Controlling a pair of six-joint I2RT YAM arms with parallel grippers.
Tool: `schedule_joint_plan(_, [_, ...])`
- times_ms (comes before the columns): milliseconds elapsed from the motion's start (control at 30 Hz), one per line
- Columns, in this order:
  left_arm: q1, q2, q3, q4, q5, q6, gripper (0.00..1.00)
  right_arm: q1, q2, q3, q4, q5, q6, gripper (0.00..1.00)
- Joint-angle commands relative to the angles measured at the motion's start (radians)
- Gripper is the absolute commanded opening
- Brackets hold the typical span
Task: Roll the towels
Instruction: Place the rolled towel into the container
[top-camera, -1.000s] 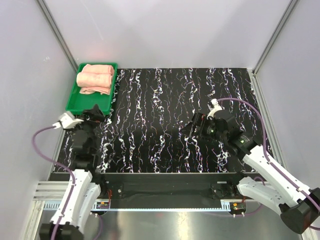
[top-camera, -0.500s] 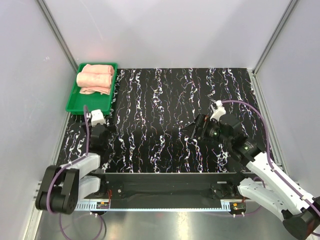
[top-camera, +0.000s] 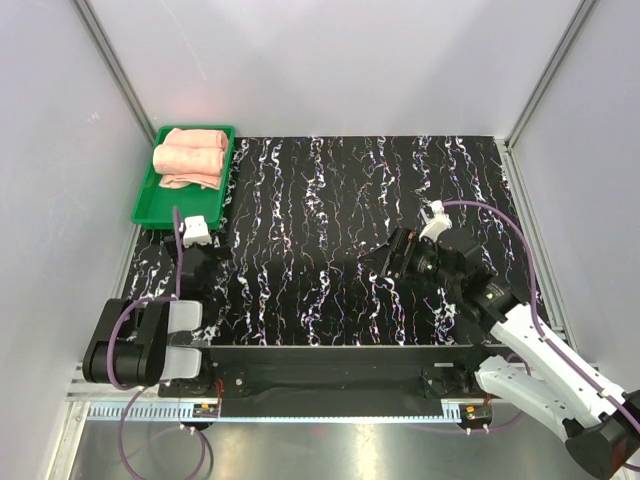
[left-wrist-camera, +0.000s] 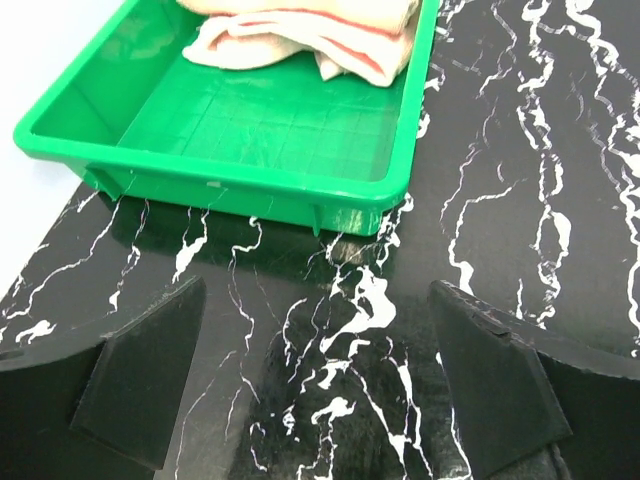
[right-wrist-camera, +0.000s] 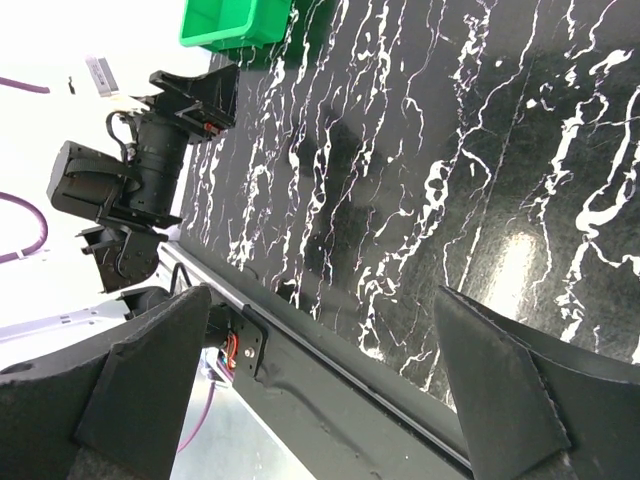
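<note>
The salmon-pink towels (top-camera: 190, 158) lie bundled in the far half of the green tray (top-camera: 172, 212) at the table's back left. The left wrist view shows their near edge (left-wrist-camera: 320, 35) inside the tray (left-wrist-camera: 250, 185). My left gripper (top-camera: 197, 243) (left-wrist-camera: 318, 300) hovers just short of the tray's near rim, open, with only bare table between its fingers. My right gripper (top-camera: 392, 258) (right-wrist-camera: 325, 300) hangs open over the right middle of the table, far from the towels and turned toward the left arm.
The black white-veined tabletop (top-camera: 320, 230) stretches between the arms. Grey walls close in left, right and behind. The right wrist view shows the folded left arm (right-wrist-camera: 130, 180), a tray corner (right-wrist-camera: 235, 20) and the table's near metal rail (right-wrist-camera: 330, 390).
The left arm has folded back toward its base, and its wrist has shifted slightly right and nearer. The right gripper has drifted slightly. Both grippers stay open.
</note>
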Motion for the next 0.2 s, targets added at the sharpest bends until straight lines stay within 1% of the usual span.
schedule_joint_plan(0, [0.006, -0.005, 0.011, 0.115, 0.041, -0.003, 0.99, 0.007, 0.008, -0.007, 0.076, -0.041, 0.015, 1.0])
schedule_joint_plan(67, [0.006, 0.003, 0.008, 0.135, 0.038, -0.003, 0.99, 0.009, 0.002, -0.009, 0.092, -0.049, 0.004, 1.0])
schedule_joint_plan(167, [0.006, -0.002, 0.009, 0.124, 0.038, -0.005, 0.99, 0.007, -0.007, 0.02, 0.063, -0.02, -0.027, 1.0])
